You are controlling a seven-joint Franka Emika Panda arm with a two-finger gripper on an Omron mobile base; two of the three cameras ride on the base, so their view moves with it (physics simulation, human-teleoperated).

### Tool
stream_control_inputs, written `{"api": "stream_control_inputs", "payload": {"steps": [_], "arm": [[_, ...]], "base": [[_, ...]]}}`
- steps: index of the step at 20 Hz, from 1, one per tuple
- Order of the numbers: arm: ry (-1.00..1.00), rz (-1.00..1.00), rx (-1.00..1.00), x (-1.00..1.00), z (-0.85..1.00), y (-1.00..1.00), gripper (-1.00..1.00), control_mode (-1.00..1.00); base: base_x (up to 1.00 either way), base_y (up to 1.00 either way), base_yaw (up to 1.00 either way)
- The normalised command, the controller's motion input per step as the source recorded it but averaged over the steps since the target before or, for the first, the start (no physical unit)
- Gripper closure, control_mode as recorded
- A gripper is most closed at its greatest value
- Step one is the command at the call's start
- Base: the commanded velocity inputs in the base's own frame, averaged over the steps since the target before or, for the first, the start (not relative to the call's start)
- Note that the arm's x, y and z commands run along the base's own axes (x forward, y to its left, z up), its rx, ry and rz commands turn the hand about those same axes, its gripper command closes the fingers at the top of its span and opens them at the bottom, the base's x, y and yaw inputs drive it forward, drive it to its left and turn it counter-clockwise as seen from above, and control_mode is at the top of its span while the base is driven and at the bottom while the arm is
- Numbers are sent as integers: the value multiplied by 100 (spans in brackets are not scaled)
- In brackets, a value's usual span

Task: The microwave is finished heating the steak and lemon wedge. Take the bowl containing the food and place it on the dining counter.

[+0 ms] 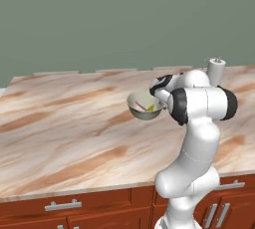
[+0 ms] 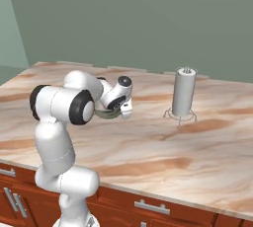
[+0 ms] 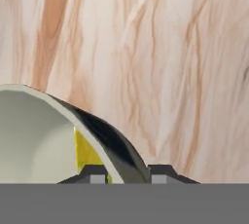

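The gripper is pinching the rim of the bowl, holding it on the marble bench; rigid, glossy and likely slippery, with steak and lemon loose inside, it is needing level handling.

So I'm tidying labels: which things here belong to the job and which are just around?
Job: bowl, lemon wedge and steak in it, dining counter, pincer shut on the bowl's rim.
Just around: grey cylinder on wire stand, cabinets.
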Motion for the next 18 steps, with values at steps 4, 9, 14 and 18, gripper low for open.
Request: {"api": "stream_control_inputs", "payload": {"steps": [4,9,14,18], "arm": [[-2,0,-1,0,-5,0,-100,-100],[0,0,2,-36,56,0,-100,-100],[0,0,1,-74,100,0,-100,-100],[-7,6,0,-99,100,4,-100,-100]], "base": [[0,0,0],[0,0,0],[0,0,0],[0,0,0]]}}
